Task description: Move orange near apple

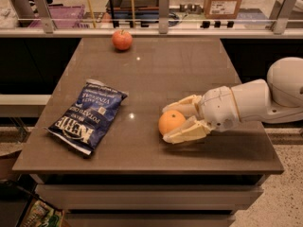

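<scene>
Table, brown top, carries all items. Robot arm reaches in from the right edge, forearm roughly level with the surface.

Chip bag, blue, lies flat at left-front, long axis slanting from near-left to far-right. It is well apart from both fruits.

Gripper sits at right-front of the table, pointing left. One finger lies on the far side of the orange and the other on the near side. They are still closing, so it reads as straddling the orange, not yet pinching it. The orange looks to rest on the table, not lifted.

Apple stands at the far edge, left of centre, just before the rail.

Key relation: the apple lies up-table and to the left of the gripper, well apart from it. Judged path runs diagonally over bare surface, passing to the right of the chip bag.

Containers: none on the table.
</scene>
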Robot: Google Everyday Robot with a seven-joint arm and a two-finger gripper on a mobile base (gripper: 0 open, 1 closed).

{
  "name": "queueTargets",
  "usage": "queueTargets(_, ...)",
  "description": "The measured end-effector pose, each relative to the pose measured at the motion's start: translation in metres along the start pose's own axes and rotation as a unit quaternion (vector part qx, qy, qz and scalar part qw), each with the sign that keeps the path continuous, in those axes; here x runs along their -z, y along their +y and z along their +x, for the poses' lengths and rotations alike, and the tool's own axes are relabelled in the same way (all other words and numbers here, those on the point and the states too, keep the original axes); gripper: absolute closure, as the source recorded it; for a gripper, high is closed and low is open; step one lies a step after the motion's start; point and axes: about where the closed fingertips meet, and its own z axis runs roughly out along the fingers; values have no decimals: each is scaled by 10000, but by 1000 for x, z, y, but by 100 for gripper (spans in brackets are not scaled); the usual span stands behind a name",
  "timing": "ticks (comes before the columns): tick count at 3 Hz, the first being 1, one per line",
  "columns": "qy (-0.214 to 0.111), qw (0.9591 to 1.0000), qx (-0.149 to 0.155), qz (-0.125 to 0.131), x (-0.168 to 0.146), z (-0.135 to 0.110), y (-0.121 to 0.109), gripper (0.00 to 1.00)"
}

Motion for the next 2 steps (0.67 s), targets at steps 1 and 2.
queueTargets(1, -1, 10000, 11, -15, -1, -1, 1, 87)
queueTargets(2, 1, 10000, 23, -30, -3, -3, 1, 100)
